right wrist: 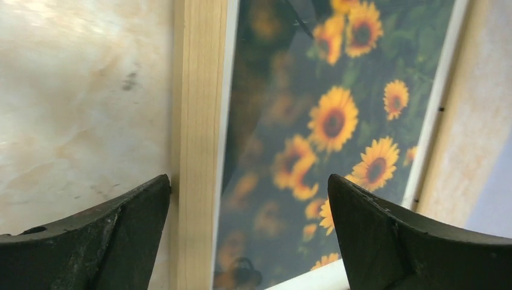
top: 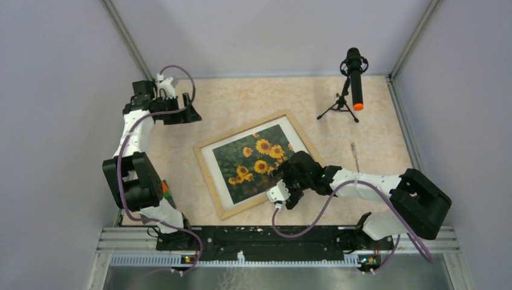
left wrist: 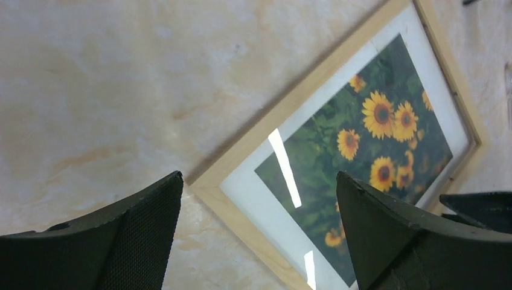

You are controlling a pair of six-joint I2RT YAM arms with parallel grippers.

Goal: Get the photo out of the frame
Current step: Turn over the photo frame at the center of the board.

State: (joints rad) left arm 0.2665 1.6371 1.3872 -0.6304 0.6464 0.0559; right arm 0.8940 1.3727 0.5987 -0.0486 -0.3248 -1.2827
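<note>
Two right gripper fingers (right wrist: 108, 241) spread, frame (right wrist: 199, 121) edge and photo (right wrist: 302, 151) between them

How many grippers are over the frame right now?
1. The right gripper, open, is over the frame's near edge. The left gripper, also open, is off its far left corner, over the table.

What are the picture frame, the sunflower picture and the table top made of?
The frame looks like pale, unvarnished wood: fine straight grain shows. The photo seems a printed sheet, glossy or behind a clear pane; light streaks reflect off it. The table top has a beige marble pattern, probably a matte laminate or print.
</note>
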